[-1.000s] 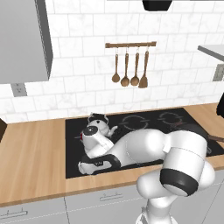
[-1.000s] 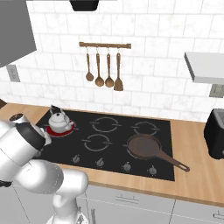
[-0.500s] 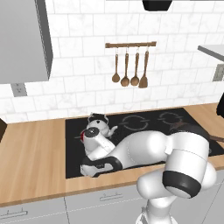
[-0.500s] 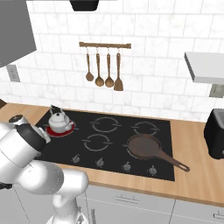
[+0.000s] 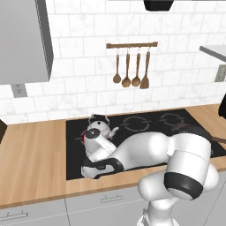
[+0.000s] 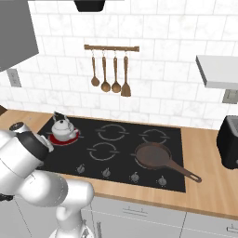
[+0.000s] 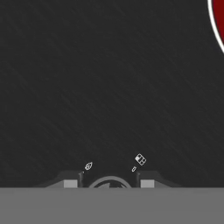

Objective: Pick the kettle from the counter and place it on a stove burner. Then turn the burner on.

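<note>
The kettle [image 6: 63, 128] is seen upright on a red glowing stove burner [image 6: 65, 138] at the rear left of the black cooktop [image 6: 121, 155], its black handle arched over the lid and its spout [image 5: 113, 130] turned toward the cooktop's middle; in the left base view the kettle [image 5: 98, 129] is partly covered by the white arm. Nearest the base, the hand [image 7: 109, 181] is held low over the front left edge of the cooktop; in the hand view its two finger tips [image 7: 145, 183] are set either side of a round knob [image 7: 110, 183] with small printed marks just above it; they flank the knob narrowly, but contact with it cannot be told. A curve of the red ring [image 7: 218, 22] is caught at the upper right corner of that view. Further right along the front edge, a row of knobs [image 6: 135, 176] is seen; behind them a dark frying pan [image 6: 154, 156] is laid on the right front ring, its handle pointed toward the wooden tabletop [image 6: 204, 186]. On the tiled wall beyond, wooden utensils [image 6: 110, 74] are hung from a rail.
</note>
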### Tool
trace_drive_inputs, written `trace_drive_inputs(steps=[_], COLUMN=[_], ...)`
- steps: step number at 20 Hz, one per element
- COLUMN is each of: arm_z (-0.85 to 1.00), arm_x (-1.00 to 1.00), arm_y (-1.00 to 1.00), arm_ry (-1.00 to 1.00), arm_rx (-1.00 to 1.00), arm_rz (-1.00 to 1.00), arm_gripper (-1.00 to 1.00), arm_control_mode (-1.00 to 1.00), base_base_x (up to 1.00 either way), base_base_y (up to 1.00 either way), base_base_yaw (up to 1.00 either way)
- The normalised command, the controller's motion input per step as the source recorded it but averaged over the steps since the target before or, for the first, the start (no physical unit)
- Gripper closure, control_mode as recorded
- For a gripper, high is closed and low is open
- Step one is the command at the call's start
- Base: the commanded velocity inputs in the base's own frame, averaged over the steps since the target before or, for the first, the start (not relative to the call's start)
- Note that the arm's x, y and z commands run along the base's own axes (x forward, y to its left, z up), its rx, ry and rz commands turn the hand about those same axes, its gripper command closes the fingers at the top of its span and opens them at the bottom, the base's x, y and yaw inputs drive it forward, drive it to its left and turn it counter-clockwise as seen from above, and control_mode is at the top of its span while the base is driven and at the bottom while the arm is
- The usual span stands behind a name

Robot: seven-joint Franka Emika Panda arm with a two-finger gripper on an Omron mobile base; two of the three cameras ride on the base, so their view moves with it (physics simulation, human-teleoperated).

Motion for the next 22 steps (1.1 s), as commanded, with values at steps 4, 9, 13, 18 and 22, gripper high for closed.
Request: trace_drive_inputs(steps=[4, 9, 13, 18, 22], arm_z=[0.00, 0.00, 0.00, 0.00, 0.52], arm_x=[0.00, 0.00, 0.00, 0.00, 0.00], arm_y=[0.00, 0.00, 0.00, 0.00, 0.00], arm_ry=[0.00, 0.00, 0.00, -0.03, -0.18], arm_rx=[0.00, 0.00, 0.00, 0.00, 0.01], arm_rz=[0.00, 0.00, 0.00, 0.00, -0.09], arm_gripper=[1.00, 1.00, -1.00, -1.00, -1.00], arm_control_mode=[-1.00, -1.00, -1.00, -1.00, -1.00], base_base_x=[0.00, 0.00, 0.00, 0.00, 0.00], base_base_y=[0.00, 0.00, 0.00, 0.00, 0.00], base_base_yaw=[0.00, 0.00, 0.00, 0.00, 0.00])
